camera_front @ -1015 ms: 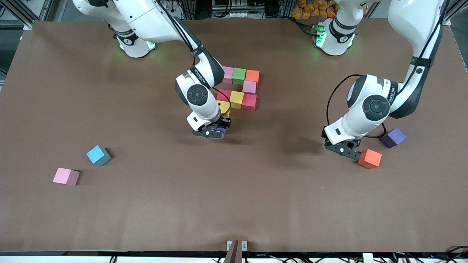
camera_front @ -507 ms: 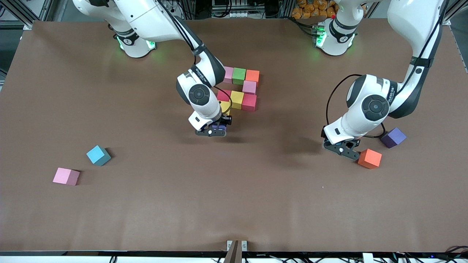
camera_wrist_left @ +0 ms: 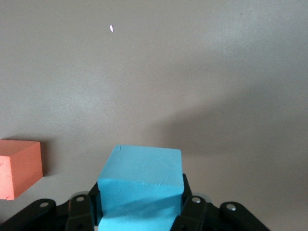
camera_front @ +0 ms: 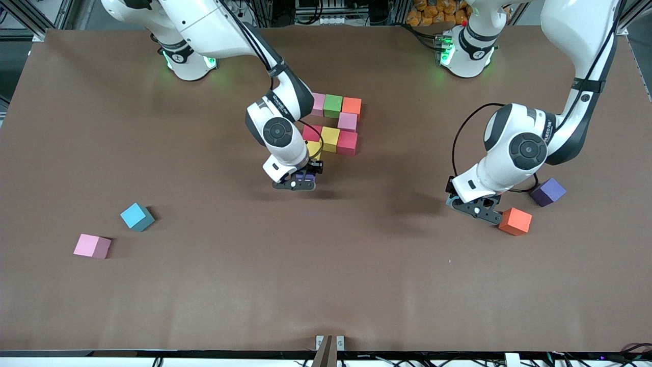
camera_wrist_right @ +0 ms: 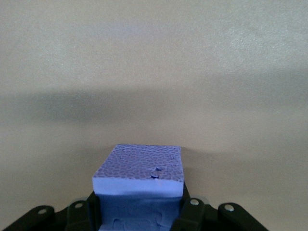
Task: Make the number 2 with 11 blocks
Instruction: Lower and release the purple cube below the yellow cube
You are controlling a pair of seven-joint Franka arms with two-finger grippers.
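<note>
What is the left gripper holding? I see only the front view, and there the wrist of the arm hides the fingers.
Observer: The left wrist view shows the left gripper shut on a small sky-blue foam cube.
Operator: Does this cube touch the orange foam cube beside it?
Observer: No. In the left wrist view bare table shows between it and the orange foam cube.
Operator: And how does the right gripper hold its cube?
Observer: The right wrist view shows the right gripper shut on a purple foam cube, one finger on each side, its pitted top face level.
</note>
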